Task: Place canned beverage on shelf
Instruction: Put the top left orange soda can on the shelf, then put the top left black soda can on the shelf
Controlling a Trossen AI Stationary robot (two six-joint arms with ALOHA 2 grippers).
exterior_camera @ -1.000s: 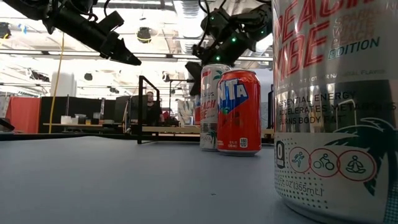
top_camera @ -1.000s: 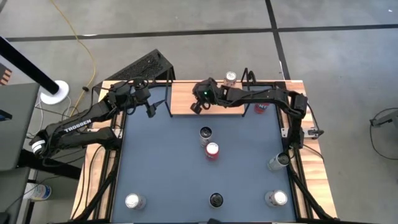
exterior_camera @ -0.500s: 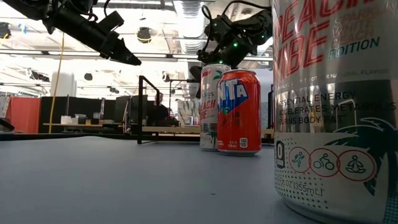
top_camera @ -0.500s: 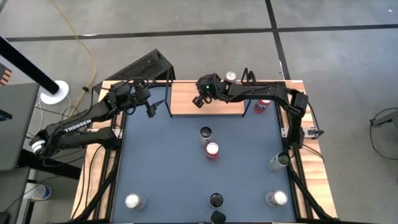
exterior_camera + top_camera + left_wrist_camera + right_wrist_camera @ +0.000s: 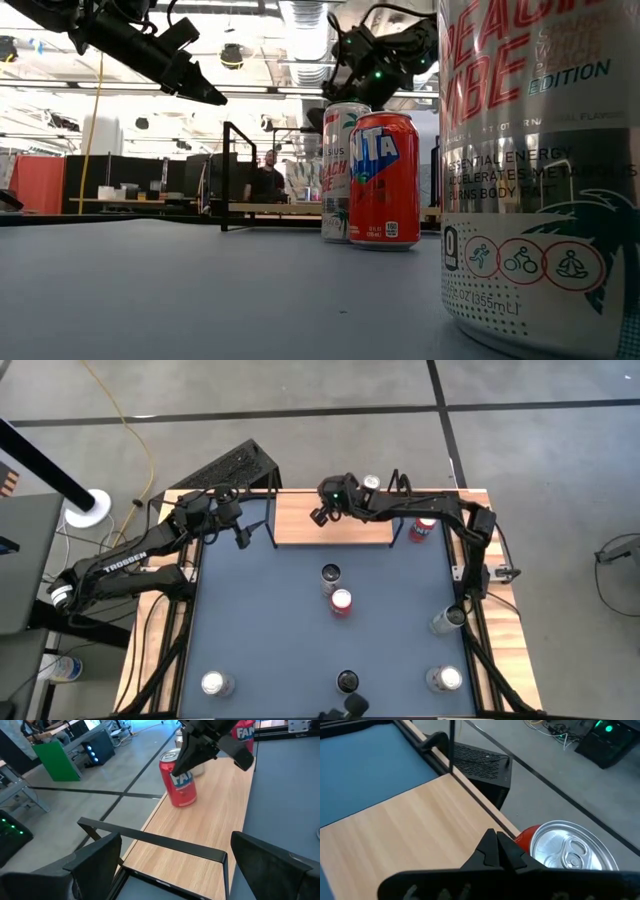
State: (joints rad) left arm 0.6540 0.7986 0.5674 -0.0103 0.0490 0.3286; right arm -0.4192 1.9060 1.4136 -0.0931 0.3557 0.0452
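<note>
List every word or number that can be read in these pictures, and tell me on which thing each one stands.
"TROSSEN": on the left arm.
"EDITION", "ESSENTIAL ENERGY": on the silver can nearest the low camera.
"NTA": cut-off letters on the mid-table red can.
"FAN": cut-off letters on the shelf's red can, standing on the shelf.
The silver can's fine print reads in part "BURNS BODY FAT".

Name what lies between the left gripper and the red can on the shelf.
Left wrist view: the shelf's black end rail, bare board and the right gripper separate left gripper from red can.
</note>
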